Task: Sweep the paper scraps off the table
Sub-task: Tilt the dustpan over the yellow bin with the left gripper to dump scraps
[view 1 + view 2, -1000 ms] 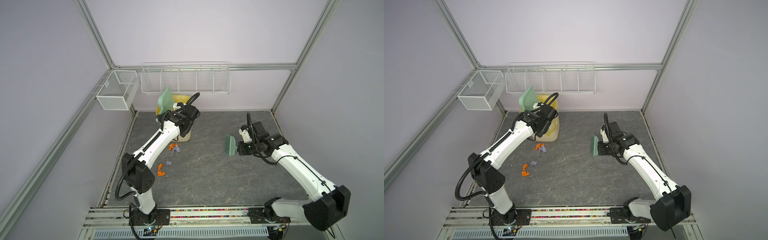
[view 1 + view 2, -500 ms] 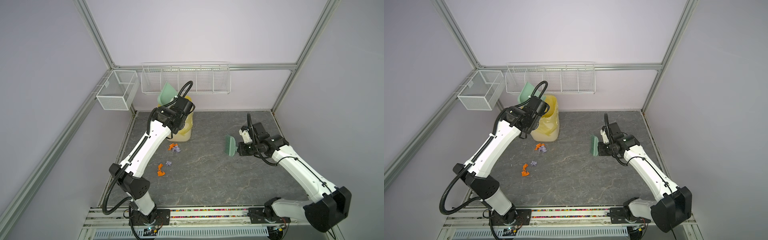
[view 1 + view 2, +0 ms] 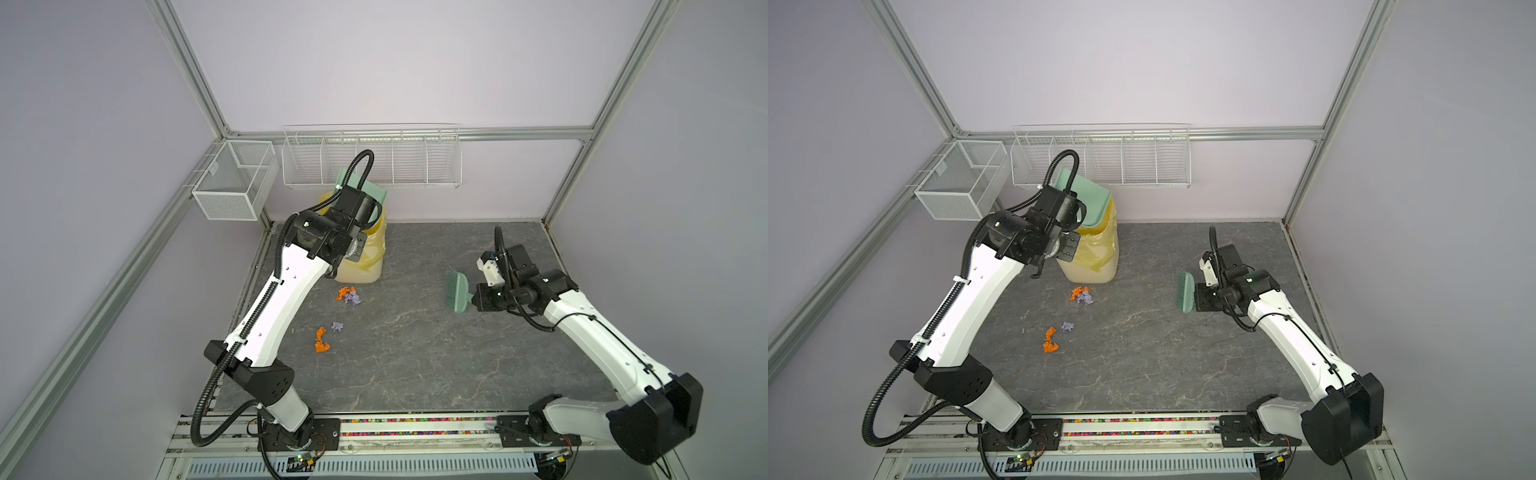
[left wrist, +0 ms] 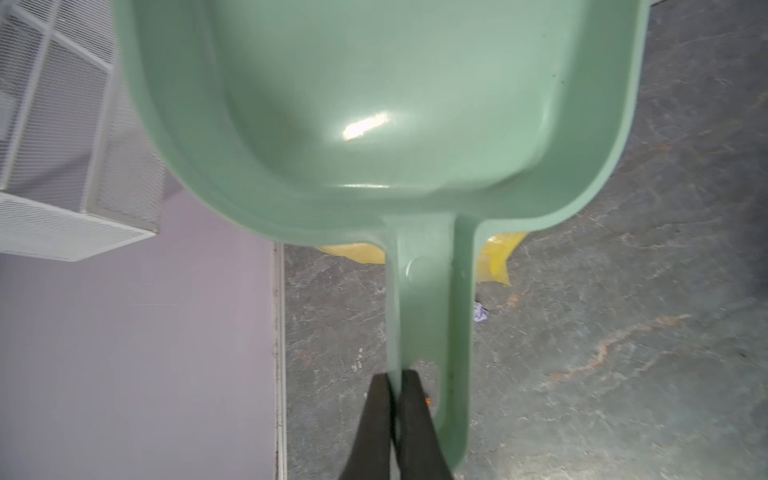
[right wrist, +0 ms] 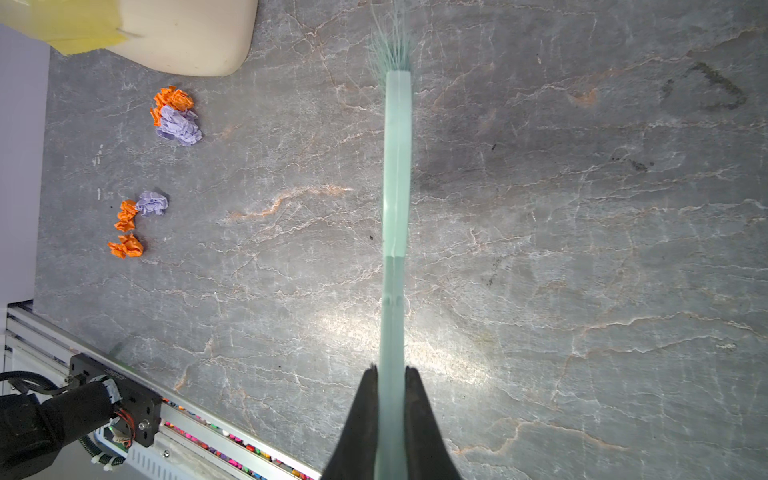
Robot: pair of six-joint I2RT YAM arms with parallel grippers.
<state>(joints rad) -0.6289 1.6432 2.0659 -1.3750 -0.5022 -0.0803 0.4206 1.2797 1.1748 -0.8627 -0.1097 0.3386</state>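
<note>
Lying mostly bare, desk [image 3: 415, 353] offers open room right of and before bin [image 3: 362, 275], out to its right and front edges. Yellow-lined bin: against back edge, contents hidden beneath tilted dustpan [image 4: 374, 104], handle pinched by left end effector [image 4: 395, 377]. Orange and lavender paper scraps [image 3: 348, 296]: one cluster just before bin, another farther forward. Green brush [image 3: 457, 293]: well right of bin, handle pinched by right end effector [image 5: 392, 369].

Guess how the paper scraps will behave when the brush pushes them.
Likely very light: the paper scraps are small crumpled wads, so the brush should shift them easily. Irregular crumples probably tumble, not roll straight. Loose clusters may scatter.
</note>
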